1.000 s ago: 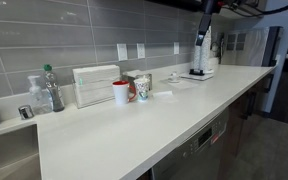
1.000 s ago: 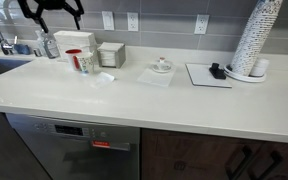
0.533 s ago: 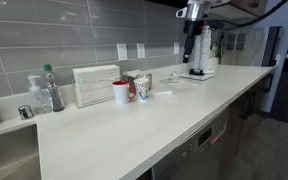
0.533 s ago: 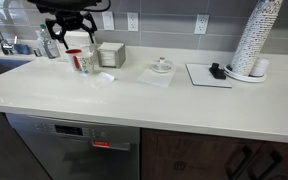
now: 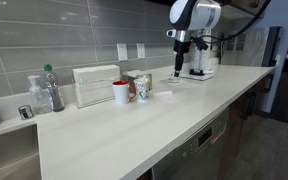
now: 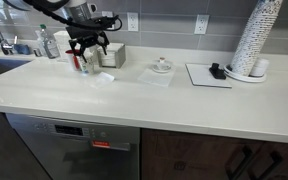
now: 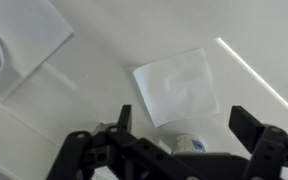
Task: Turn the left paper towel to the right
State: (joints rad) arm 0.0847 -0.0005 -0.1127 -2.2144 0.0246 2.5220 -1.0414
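The left paper towel is a small white square sheet lying flat on the white counter, just in front of two mugs. In the wrist view the left paper towel lies between and just beyond my fingers. My gripper hangs above the mugs and the sheet, clear of both, with its jaws wide apart and nothing in them. It also shows in the wrist view and in an exterior view.
A white mug with a red inside and a patterned mug stand by a white towel dispenser. A second white sheet carries a small dish. A dark-edged sheet, a tall cup stack and sink-side bottles are also there.
My arm has swung along the counter and come down from high up to just above the mugs and the left paper towel. The jaws stay open. Nothing on the counter has moved.
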